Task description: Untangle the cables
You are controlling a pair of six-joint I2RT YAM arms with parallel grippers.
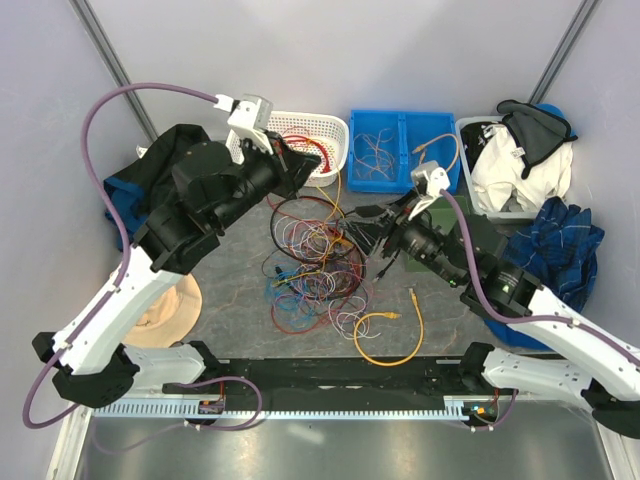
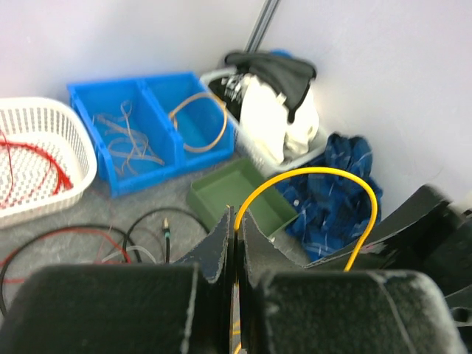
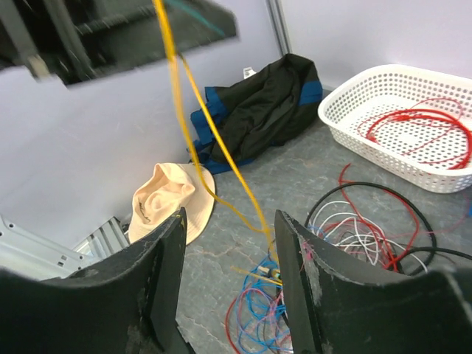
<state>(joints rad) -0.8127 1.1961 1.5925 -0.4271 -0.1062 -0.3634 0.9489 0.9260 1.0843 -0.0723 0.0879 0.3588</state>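
My left claw (image 2: 236,243) is clamped tight on the yellow cable (image 2: 310,171), held high, I reckon, to draw it free of the cables (image 1: 310,265) heaped mid-bench (image 1: 235,300). My right claw (image 3: 230,221) gapes, gripping nothing; the yellow strand hangs just ahead of it.

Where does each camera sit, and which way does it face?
Top: above and behind, looking down on table and cables; left arm and right arm show.
Left wrist: on that arm, facing far right toward blue bins; shut left gripper pinches a yellow cable.
Right wrist: on that arm, facing left toward the hat; open right gripper shows.
Shared: both wrist views show yellow cable and white basket.
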